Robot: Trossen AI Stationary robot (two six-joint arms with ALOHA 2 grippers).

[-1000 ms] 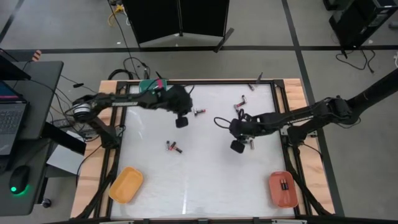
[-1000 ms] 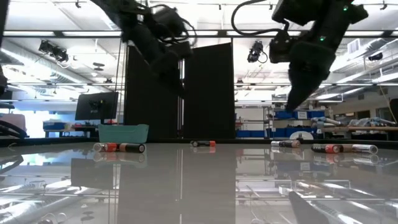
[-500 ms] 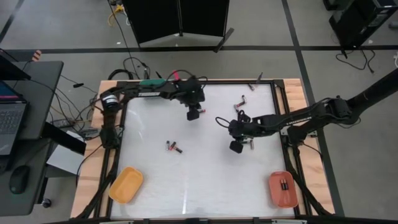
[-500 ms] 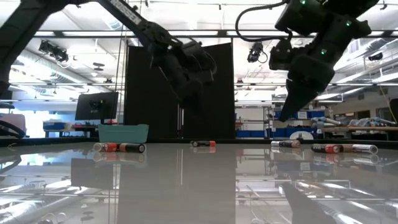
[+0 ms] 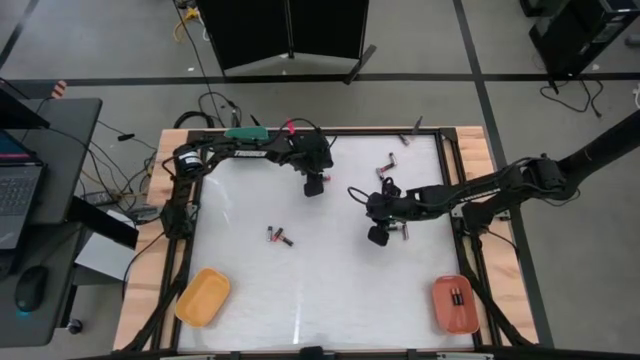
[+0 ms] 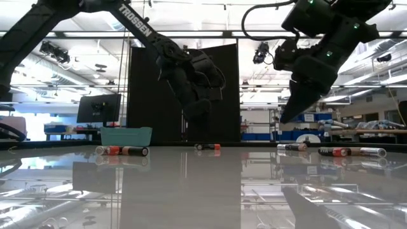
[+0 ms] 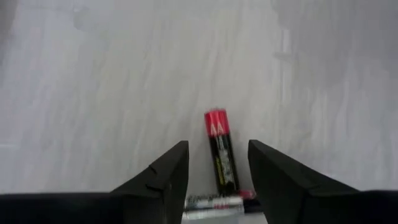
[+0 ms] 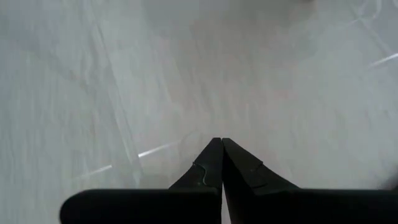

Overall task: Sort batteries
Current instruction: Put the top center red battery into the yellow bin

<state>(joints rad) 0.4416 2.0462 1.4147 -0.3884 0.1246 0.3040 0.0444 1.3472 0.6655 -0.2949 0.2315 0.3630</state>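
My left gripper (image 5: pixel 314 186) hangs open above the far middle of the table, fingers pointing down. In its wrist view a black battery with a red end (image 7: pixel 219 153) lies below the gap between the fingers, and a silvery battery (image 7: pixel 214 201) lies across it. The low view shows this gripper (image 6: pixel 200 115) clear above those batteries (image 6: pixel 208 147). My right gripper (image 5: pixel 379 236) is shut and empty (image 8: pixel 221 147), held above the table right of centre, beside a battery (image 5: pixel 404 232). More batteries lie at the centre left (image 5: pixel 279 236) and far right (image 5: pixel 388 166).
An orange tray (image 5: pixel 441 312) with two batteries stands at the near right corner. A yellow tray (image 5: pixel 203 296) stands at the near left, and a green tray (image 5: pixel 245 132) at the far left edge. Bare tabletop stretches across the near middle.
My left gripper has swung from near the green tray toward the table's right and gone down, ending over the batteries at the far middle. My right gripper has stayed almost where it was.
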